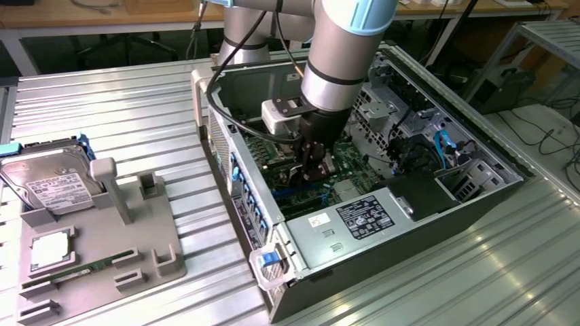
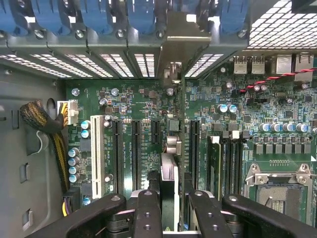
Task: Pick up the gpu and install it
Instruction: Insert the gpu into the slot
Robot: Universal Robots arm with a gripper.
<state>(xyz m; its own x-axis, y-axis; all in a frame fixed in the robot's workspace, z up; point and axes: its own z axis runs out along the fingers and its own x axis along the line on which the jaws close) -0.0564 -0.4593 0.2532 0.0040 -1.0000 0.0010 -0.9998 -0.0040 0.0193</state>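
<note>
My gripper [image 1: 314, 157] reaches down into the open computer case [image 1: 412, 204] and is shut on the gpu [image 1: 303, 178], a dark card held on edge just above the green motherboard [image 1: 349, 170]. In the wrist view the gpu [image 2: 173, 144] runs edge-on between my two black fingers [image 2: 147, 213], with my gripper [image 2: 171, 208] clamped on its near end. Its silver end bracket [image 2: 173, 44] stands against the case's rear wall among the vented slot covers. The card lies in line with the black expansion slots [image 2: 193, 153]. Whether it sits in a slot I cannot tell.
A white slot [image 2: 95, 153], memory slots [image 2: 225, 163] and the CPU socket [image 2: 277, 191] flank the card. Cables [image 2: 42, 119] lie by the case wall. On the exterior view's left a grey fixture [image 1: 136, 231] holds a hard drive [image 1: 50, 183] and a memory stick [image 1: 86, 268].
</note>
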